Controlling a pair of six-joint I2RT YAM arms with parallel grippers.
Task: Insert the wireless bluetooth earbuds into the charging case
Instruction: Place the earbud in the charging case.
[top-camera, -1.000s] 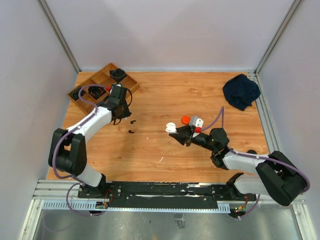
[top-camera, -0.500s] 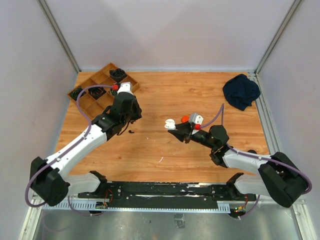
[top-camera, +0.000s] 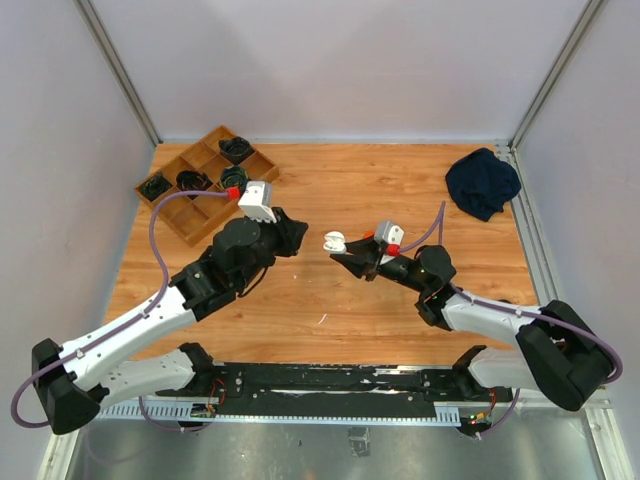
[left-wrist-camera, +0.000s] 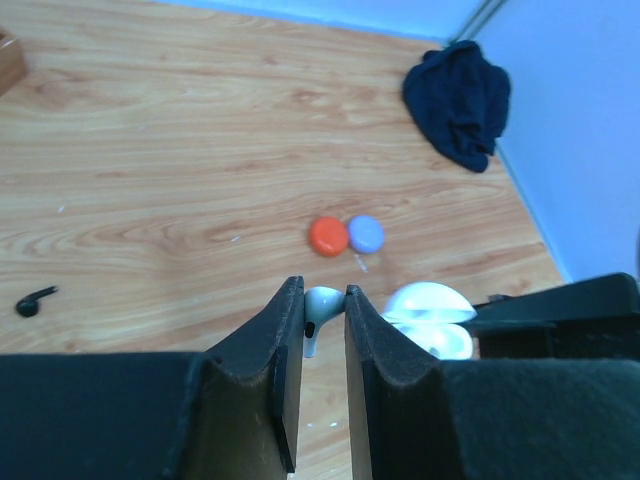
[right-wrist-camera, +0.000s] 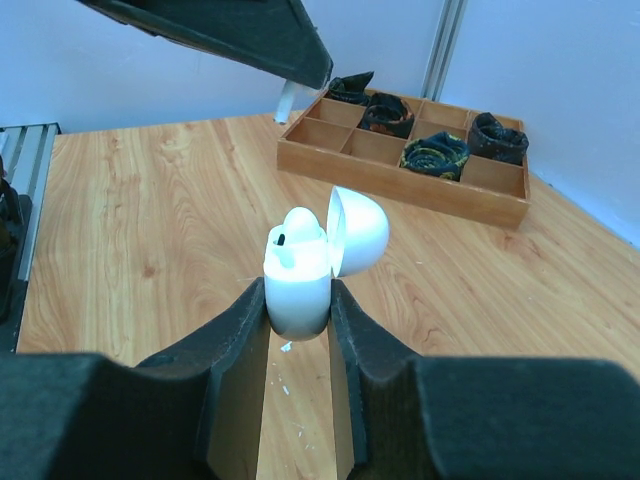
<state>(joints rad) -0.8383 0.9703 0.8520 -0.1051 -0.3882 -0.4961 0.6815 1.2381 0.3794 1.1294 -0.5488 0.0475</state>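
Left claw (left-wrist-camera: 322, 292) of mine nearly shut, pinching white earbud (left-wrist-camera: 321, 303) between fingertips, bottom centre of left wrist view, stem pointing down. Right claw (right-wrist-camera: 298, 300) of mine clamped on white charging case (right-wrist-camera: 297, 290), middle of right wrist view, lid (right-wrist-camera: 358, 232) flipped open to right. In left wrist view case is just right of earbud, near, not touching. Dark earbud (left-wrist-camera: 35, 300) lies on table (left-wrist-camera: 150, 150), left edge. Orange case (left-wrist-camera: 327, 236) and lavender case (left-wrist-camera: 365, 233) touch each other, above my fingertips.

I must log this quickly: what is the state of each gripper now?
Left gripper: closed, holding a white earbud.
Right gripper: closed, holding the open white case.
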